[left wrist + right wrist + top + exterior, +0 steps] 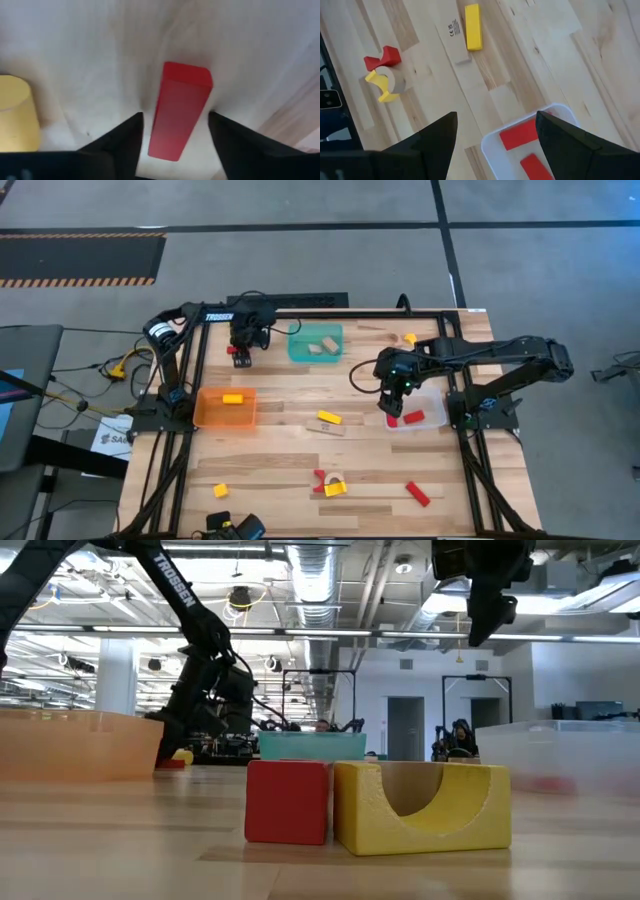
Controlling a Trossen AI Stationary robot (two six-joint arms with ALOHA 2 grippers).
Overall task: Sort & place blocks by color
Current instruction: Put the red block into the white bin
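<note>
1. The left claw [236, 358] is down at the tabletop [300, 480] near its far edge, about eleven o'clock from the centre. In its wrist view a red bar block [179, 112] lies between the two fingers [120, 147], which stand partly open on either side; I cannot tell whether they touch it. A yellow block [17, 114] sits just beside.
2. The orange bin [226, 408] lies at about nine o'clock and holds one yellow bar [233, 398].
3. The teal bin [316, 343] sits at twelve o'clock with two tan blocks [322, 345] inside.
4. Near the centre, a yellow bar block [329, 417] rests beside a flat tan piece [325, 428].
5. At six o'clock, a red block [320, 479], a tan arch [334, 478] and a yellow arch [335, 489] huddle together, touching. Another small yellow block [220, 490] lies at about seven o'clock.
6. A red bar [417, 494] lies alone at about five o'clock.
7. The right claw [394, 402] hangs above the clear bin [432, 408] at three o'clock, its fingers spread wide and holding nothing. Two red blocks [520, 135] lie in that bin.
8. A small yellow piece [410, 338] sits near the far edge at one o'clock.
</note>
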